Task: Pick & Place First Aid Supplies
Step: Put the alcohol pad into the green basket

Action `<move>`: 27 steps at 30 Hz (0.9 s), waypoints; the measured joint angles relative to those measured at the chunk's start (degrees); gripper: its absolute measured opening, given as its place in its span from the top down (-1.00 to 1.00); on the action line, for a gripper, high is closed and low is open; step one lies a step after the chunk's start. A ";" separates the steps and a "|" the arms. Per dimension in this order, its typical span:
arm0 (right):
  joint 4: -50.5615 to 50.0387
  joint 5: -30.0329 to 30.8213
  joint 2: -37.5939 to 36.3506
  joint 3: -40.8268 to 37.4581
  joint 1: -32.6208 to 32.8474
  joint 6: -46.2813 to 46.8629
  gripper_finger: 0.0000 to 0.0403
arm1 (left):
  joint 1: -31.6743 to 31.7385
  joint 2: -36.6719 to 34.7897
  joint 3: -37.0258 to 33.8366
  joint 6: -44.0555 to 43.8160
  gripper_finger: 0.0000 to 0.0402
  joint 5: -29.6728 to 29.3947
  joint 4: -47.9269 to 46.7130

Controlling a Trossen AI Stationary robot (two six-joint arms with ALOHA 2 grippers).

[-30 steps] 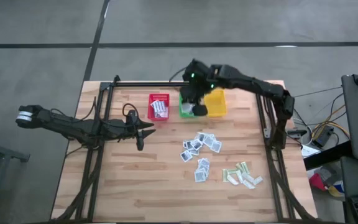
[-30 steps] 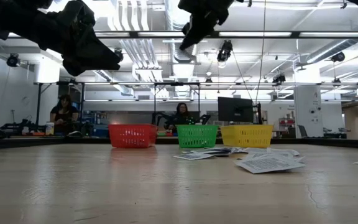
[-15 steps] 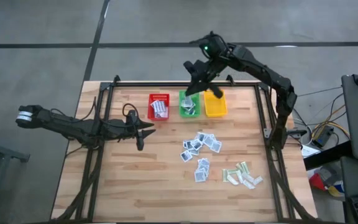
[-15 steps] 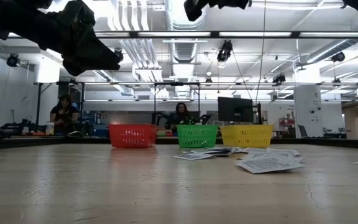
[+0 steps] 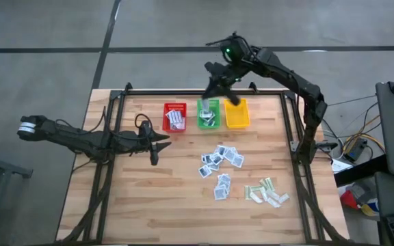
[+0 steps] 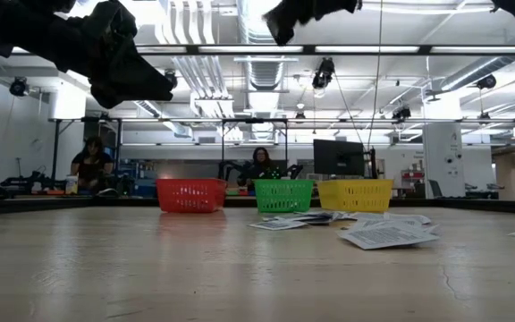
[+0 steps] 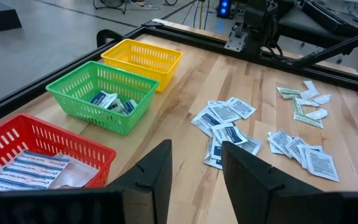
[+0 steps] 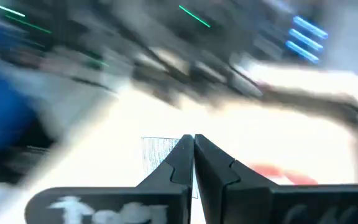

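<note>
First aid supplies lie loose on the wooden table: square white-blue packets (image 5: 221, 160) in the middle and pale green-beige strips (image 5: 267, 193) nearer the right front. Oblong striped packets (image 7: 30, 171) lie in the red basket (image 5: 174, 108), and small square ones (image 7: 110, 101) in the green basket (image 5: 208, 106). My right gripper (image 5: 214, 80) hangs shut, high over the green basket's far side, with a thin packet held between its fingers. My left gripper (image 7: 194, 155) waits open at the table's left, holding nothing.
A yellow basket (image 5: 237, 123) stands to the right of the green one, so the three baskets form a row near the far edge. A black frame (image 5: 183, 89) runs along the table's edges. People sit in the room beyond the table (image 6: 262, 165).
My right gripper has risen from just over the green basket and swung toward the table's far edge, turning as it went; its fingers stay shut. The packets and baskets lie as before.
</note>
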 joint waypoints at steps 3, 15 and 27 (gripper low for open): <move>1.83 20.05 0.02 -1.91 0.82 -0.39 0.96 | -0.01 0.01 0.00 -0.01 0.34 0.00 0.00; 15.08 33.42 0.04 -18.97 0.94 6.96 0.96 | -0.02 0.00 0.00 -0.02 0.34 -0.18 0.02; 27.39 36.04 0.09 -37.24 0.81 11.71 0.96 | -0.01 0.00 0.00 -0.52 0.34 -0.49 0.02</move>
